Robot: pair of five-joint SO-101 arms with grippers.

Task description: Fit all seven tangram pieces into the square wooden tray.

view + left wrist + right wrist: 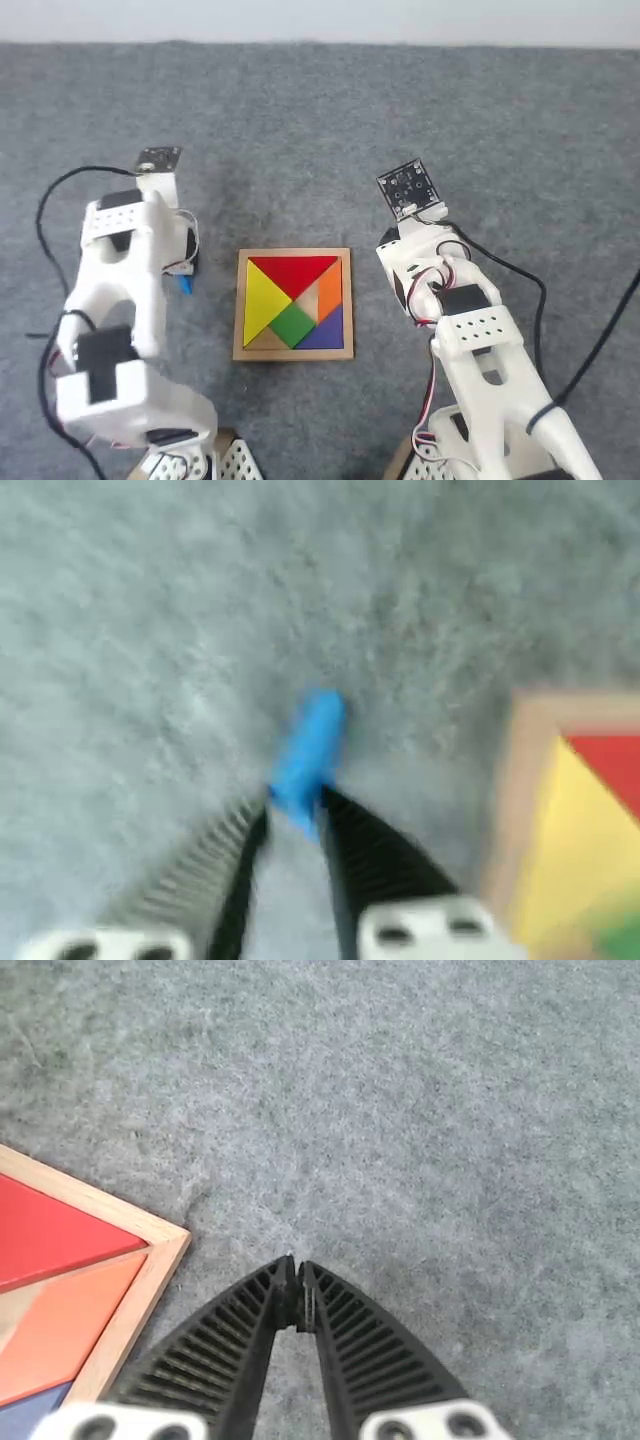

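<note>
One blue tangram piece [310, 755] sits clamped between the jaws of the left gripper [293, 810], just left of the square wooden tray [294, 253]. The right gripper [298, 1270] has its jaws pressed together, empty, over carpet right of the tray.

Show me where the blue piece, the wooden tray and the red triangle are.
blue piece [312, 742], left wrist view, middle of its visible face
wooden tray [293, 253], high view, its far rim
red triangle [293, 271], high view, centre of the piece
</note>
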